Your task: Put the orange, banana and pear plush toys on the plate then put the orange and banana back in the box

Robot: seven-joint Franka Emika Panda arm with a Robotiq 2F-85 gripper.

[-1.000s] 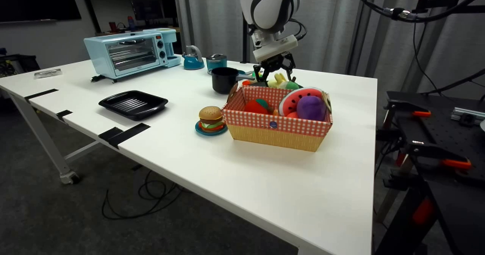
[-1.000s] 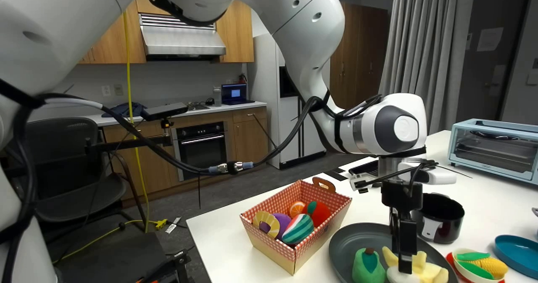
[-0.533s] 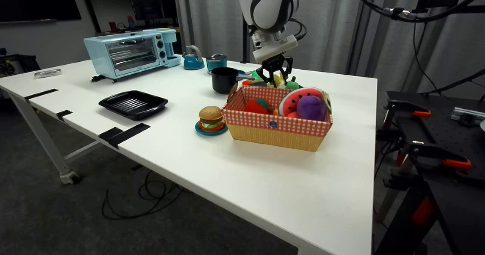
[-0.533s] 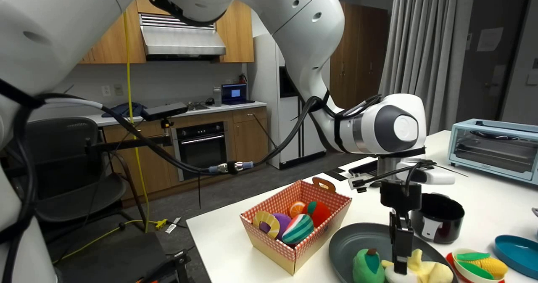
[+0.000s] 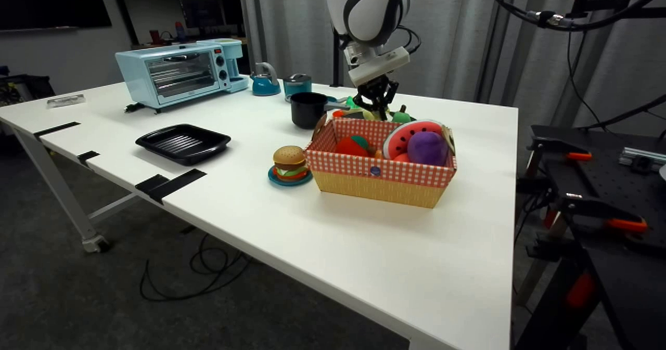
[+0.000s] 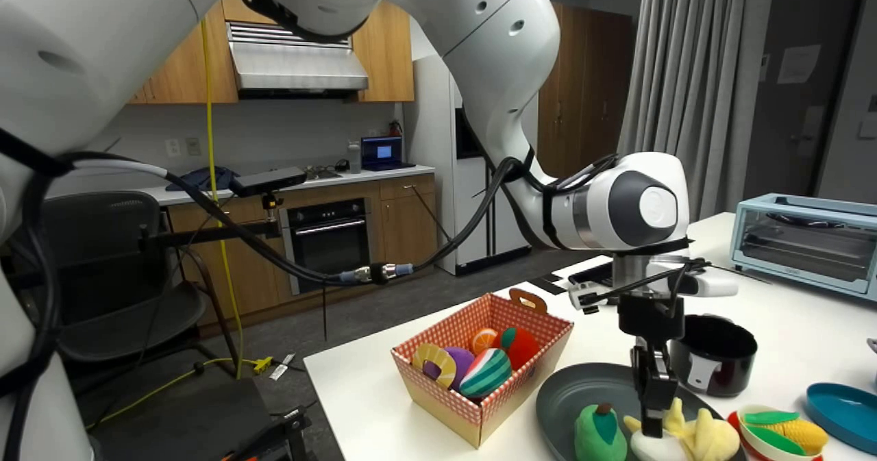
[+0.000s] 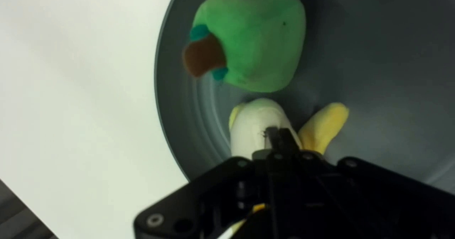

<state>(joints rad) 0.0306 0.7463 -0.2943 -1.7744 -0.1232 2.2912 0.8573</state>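
On the dark grey plate (image 6: 565, 399) lie the green pear (image 6: 600, 435) with its brown stem and, beside it, the half-peeled banana (image 6: 716, 437), white with yellow peel flaps. My gripper (image 7: 278, 128) points down at the banana; its fingertips are together over the white part, at or just above it. No toy shows between them; whether they pinch a fold of cloth I cannot tell. Part of the banana is hidden under the gripper in the wrist view. The orange, a round slice (image 6: 484, 340), lies in the red-checked box (image 5: 374, 183).
Other plush fruit, such as the watermelon slice (image 5: 416, 131), fills the box. A black pot (image 6: 716, 358), a bowl with corn (image 6: 788, 435) and a blue plate (image 6: 846, 413) stand by the grey plate. A burger (image 5: 290, 163), black tray (image 5: 183, 143) and toaster oven (image 5: 174, 74) are farther off.
The jaws have gone from wide open to together. My gripper has shifted only slightly. The banana has moved a little on the plate, its peel flaps changing position; the pear stays put.
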